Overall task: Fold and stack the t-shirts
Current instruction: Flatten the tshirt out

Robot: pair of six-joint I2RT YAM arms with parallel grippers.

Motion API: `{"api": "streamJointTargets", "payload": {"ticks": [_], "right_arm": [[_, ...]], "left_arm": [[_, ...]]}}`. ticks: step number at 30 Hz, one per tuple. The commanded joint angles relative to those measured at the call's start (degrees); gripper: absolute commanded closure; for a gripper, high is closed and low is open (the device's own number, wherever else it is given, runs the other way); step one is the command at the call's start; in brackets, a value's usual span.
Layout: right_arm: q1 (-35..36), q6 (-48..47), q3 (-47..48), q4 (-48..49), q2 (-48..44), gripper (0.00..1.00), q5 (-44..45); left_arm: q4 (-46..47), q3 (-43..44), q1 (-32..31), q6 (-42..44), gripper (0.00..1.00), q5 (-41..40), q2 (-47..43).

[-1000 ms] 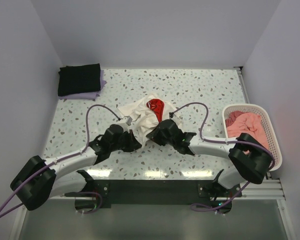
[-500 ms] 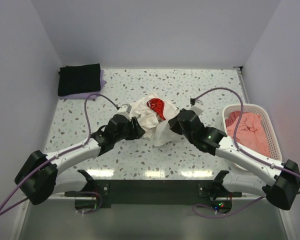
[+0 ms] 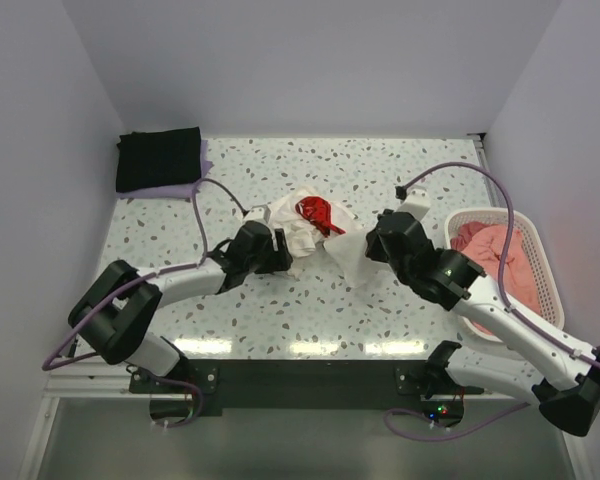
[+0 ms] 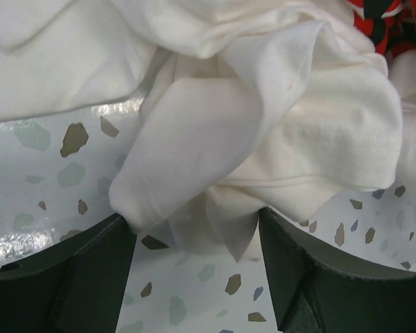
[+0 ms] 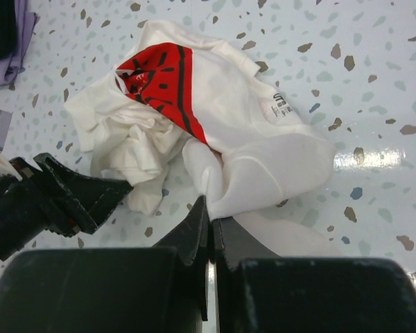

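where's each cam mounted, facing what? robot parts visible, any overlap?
Top external: fixed above and behind the bases, looking down on the table; both arms, left claw, right claw.
Left wrist: low over the tabletop, facing the cream-white t-shirt; own fingers open.
Right wrist: angled down at the shirt; own fingers pinching its edge.
Shared: all see that shirt; top and right wrist both show the left claw.

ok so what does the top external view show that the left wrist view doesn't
Only top external: the folded black t-shirt on the lavender t-shirt in the far left corner, the basket holding the salmon-pink t-shirt, and the right gripper. Only left wrist: that the left gripper is open, with a cloth fold between its fingers. Both: the crumpled cream-white t-shirt on the speckled table.
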Motion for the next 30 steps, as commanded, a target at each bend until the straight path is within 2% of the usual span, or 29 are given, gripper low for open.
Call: {"api": "streamJointTargets", "payload": {"ticks": [1, 7, 8, 10, 11, 13, 14, 18, 23, 30], "right_arm": [[-1.0, -4.1, 3.3, -1.5, -0.8, 1.0, 2.5], [-3.5, -4.9, 3.4, -1.3, -0.8, 1.0, 1.1], [-4.0, -5.0, 3.3, -1.4, -0.9, 1.0, 0.3], [-5.0, -5.2, 3.3, -1.3, -0.9, 1.0, -0.2], [-5.4, -5.3, 3.3, -1.3, -0.9, 1.0, -0.5], [-6.4, -5.8, 3.3, -1.3, -0.9, 1.0, -0.8], [-7.0, -5.9, 3.9, -1.4, -0.7, 1.0, -1.4], [-11.0, -7.1, 6.8, -2.2, 0.0, 1.0, -3.3], [-14.0, -9.3, 16.2, -3.8, 2.7, 1.0, -3.8], [-18.9, -12.1, 28.2, -4.8, 5.5, 1.0, -1.0]], "left_arm": [[5.9, 4.5, 0.7, 2.1, 0.26, -2.9, 1.0], [5.4, 7.7, 1.4, 3.7, 0.51, -5.4, 2.7], [5.0, 8.2, 1.6, 3.8, 0.6, -5.8, 3.1], [4.2, 9.1, 2.0, 4.3, 0.72, -6.7, 3.3], [3.7, 9.3, 2.1, 4.3, 0.83, -7.9, 3.2], [2.5, 10.2, 2.7, 4.3, 0.91, -8.8, 2.9], [1.2, 10.6, 3.0, 4.0, 1.0, -9.8, 2.5], [0.1, 11.0, 4.4, 3.3, 1.0, -10.3, -1.3], [-4.4, 13.8, 6.7, 2.8, 1.0, -10.7, -9.0], [-13.4, 23.5, 10.0, 3.9, 1.0, -13.8, -16.9]]}}
